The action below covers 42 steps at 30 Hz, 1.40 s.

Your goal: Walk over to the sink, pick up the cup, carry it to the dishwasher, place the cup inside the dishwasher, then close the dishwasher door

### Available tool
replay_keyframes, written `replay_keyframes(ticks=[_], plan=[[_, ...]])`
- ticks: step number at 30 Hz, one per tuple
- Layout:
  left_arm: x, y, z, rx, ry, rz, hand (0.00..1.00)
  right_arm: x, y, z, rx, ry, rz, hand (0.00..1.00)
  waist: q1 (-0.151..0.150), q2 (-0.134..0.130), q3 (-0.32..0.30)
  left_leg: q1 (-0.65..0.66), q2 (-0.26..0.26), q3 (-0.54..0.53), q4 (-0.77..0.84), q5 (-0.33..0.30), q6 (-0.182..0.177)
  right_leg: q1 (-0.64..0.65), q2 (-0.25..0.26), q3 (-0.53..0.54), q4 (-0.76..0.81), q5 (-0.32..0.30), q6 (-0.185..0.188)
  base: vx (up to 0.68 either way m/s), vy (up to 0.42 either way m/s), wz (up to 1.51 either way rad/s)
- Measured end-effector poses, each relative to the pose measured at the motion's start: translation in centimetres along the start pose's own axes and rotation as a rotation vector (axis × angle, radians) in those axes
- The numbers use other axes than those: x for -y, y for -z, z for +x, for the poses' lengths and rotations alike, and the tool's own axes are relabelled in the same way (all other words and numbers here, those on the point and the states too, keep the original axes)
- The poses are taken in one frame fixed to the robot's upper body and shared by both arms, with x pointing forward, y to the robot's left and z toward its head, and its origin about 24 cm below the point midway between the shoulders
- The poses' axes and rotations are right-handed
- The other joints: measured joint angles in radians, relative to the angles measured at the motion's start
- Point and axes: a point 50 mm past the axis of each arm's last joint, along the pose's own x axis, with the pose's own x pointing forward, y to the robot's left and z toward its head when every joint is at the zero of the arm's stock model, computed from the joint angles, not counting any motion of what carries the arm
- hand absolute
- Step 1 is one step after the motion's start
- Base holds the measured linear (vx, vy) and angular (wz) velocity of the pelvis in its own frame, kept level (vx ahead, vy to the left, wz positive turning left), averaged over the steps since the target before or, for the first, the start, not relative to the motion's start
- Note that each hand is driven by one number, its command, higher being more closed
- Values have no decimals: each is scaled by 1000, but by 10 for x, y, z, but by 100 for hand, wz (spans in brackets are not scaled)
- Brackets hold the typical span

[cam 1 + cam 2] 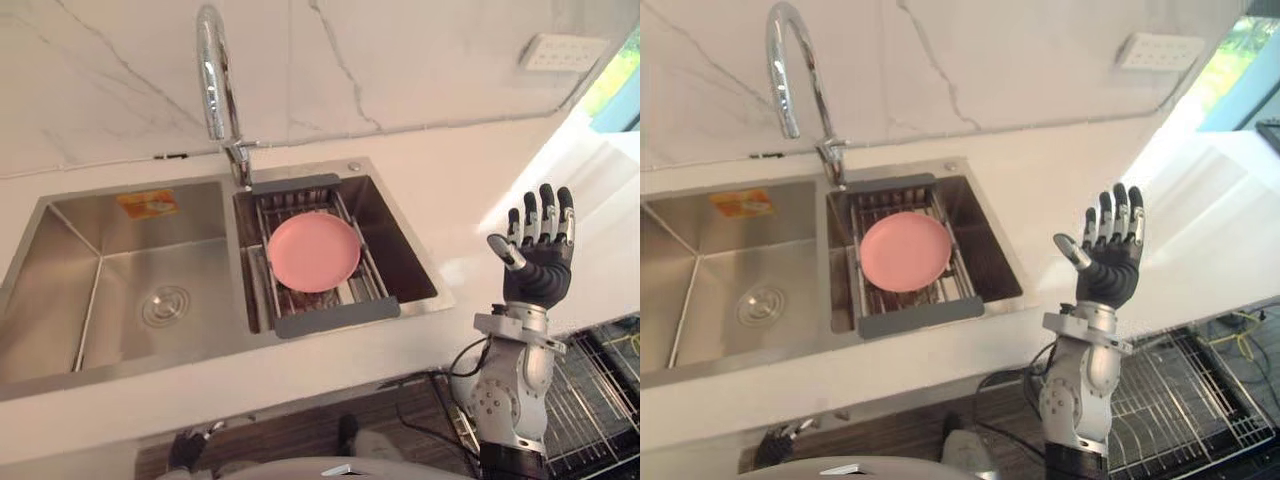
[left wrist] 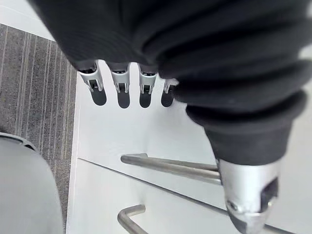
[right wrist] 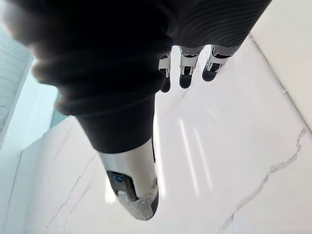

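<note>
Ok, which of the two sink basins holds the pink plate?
The smaller right basin, where the pink plate lies on a rack; the larger left basin shows a bare drain.

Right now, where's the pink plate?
In the head views the plate lies on the rack in the right basin, just in front of the tap; the open right hand is raised to its right.

dishwasher rack (image 1: 600, 395): cut by rt edge | drain rack (image 1: 335, 316): mid hidden under plate (image 1: 313, 252)
</note>
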Motion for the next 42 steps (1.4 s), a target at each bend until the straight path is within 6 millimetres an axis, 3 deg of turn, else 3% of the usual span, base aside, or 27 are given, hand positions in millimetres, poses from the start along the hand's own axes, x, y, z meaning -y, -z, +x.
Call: replay_keyframes(ticks=[2,3,4,6,7,9,10,11,14,16,20,21,31,34,38,42], plan=[[-5,1,-1,1,-32,-17,0,-3,5,-1,-27,-23,11,0,1,-8,-3,-42,6,-6,70,0,0,14,0,-20,-33,-5,-3,-51,-50,26],[-8,0,-1,10,-56,-24,0,-3,7,-2,-37,-26,11,0,2,-34,0,-105,18,-20,207,0,2,30,-8,-39,-57,-6,-4,-89,-101,32],[-12,3,-3,3,-78,-26,0,-3,7,-3,-39,-30,8,0,5,-23,7,-179,42,-24,358,13,23,49,2,-50,-79,-9,-11,-75,-81,27],[-16,13,-9,-21,-104,-21,0,-2,7,-3,-40,-29,6,0,12,-29,7,-241,46,-70,482,47,45,91,-1,-43,-111,1,-34,27,-19,6],[-16,18,-12,-34,-106,-20,0,-2,6,-3,-38,-26,3,0,23,-30,9,-243,33,-78,442,-23,34,93,-7,-42,-114,10,-40,53,42,6],[-12,19,-13,-33,-95,-18,0,2,6,-3,-36,-15,-10,0,24,-13,8,-257,7,-71,302,-57,32,81,-19,-45,-117,12,-42,-23,69,12],[-8,20,-14,-27,-88,-20,0,4,7,-3,-52,-15,-27,0,20,5,8,-262,-7,-53,166,-43,33,78,-24,-64,-129,12,-37,-41,69,8],[-6,19,-13,-22,-83,-17,0,4,8,-4,-61,-15,-47,0,23,11,10,-254,-14,-42,122,21,33,85,-26,-70,-145,22,-21,-3,72,6],[-8,16,-11,-16,-84,1,0,1,9,-4,-73,-42,-91,0,30,-14,12,-202,-72,-25,17,77,46,115,-75,-69,-185,74,16,60,99,3],[-10,14,-11,-11,-96,6,0,0,8,-3,-71,-54,-90,0,30,-26,5,-168,-96,-19,-54,116,59,114,-90,-68,-185,73,22,54,70,5],[-10,7,-6,10,-89,19,0,2,8,-4,-79,-71,-95,0,27,-25,3,-125,-113,-23,-100,134,60,127,-94,-76,-185,73,35,83,36,3],[-12,0,-2,22,-75,60,0,1,12,-7,-116,-90,-131,0,25,-46,-8,-111,-120,-50,-147,153,61,139,-94,-104,-191,62,44,0,0,0],[-13,1,-2,20,-75,68,0,7,8,-5,-123,-89,-175,0,25,-53,-23,-128,-119,-50,-161,166,62,119,-101,-119,-185,63,43,5,-1,3],[-15,1,-2,15,-78,77,0,8,4,0,-131,-143,-298,0,23,-58,-30,-124,-118,-46,-164,169,60,114,-100,-120,-185,64,42,-1,-5,-1],[-23,11,-4,-48,-77,106,0,2,-5,16,-119,-332,-692,0,9,-72,-37,-94,-114,-19,-179,169,59,125,-96,-100,-185,64,41,-39,-13,-14],[-30,16,-5,-84,-101,110,0,-11,-18,26,-65,-495,-951,0,-1,-91,-50,-89,-108,-10,-187,166,54,131,-92,-95,-185,61,38,-62,-18,-8]])
